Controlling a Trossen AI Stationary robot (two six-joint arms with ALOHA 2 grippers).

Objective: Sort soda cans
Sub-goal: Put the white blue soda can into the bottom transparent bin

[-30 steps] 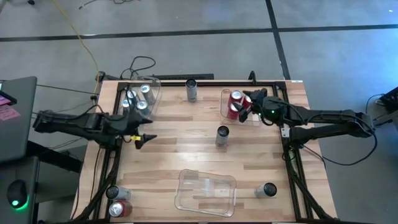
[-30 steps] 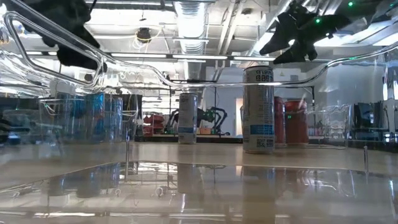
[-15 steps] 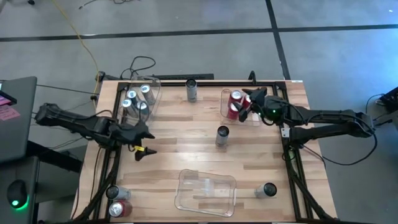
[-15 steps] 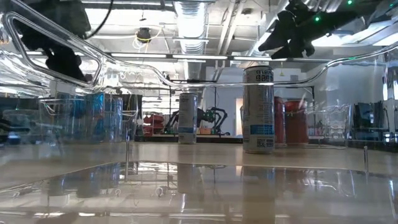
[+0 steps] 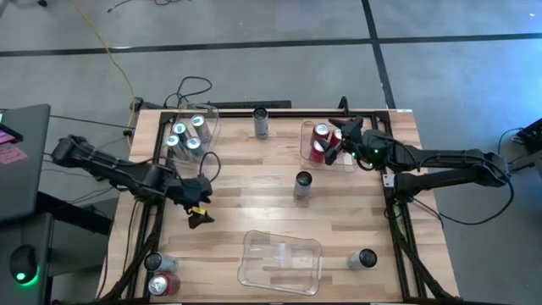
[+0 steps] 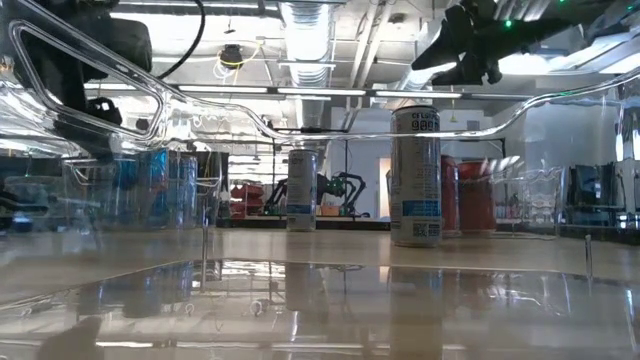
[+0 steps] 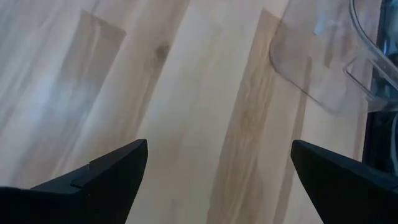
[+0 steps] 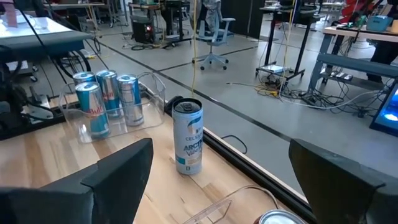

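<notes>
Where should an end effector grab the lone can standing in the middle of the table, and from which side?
Grip the middle can across its round side wall, around mid-height, descending from above. It stands upright on bare wood with no bins or other cans touching it, so either side is free. The right end effector, open above the red cans' bin, looks nearer than the open left one.

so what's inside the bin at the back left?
Back-left bin holds silver-blue cans: four tops from above, four in the right wrist view. Empty left hand is away from it.
</notes>
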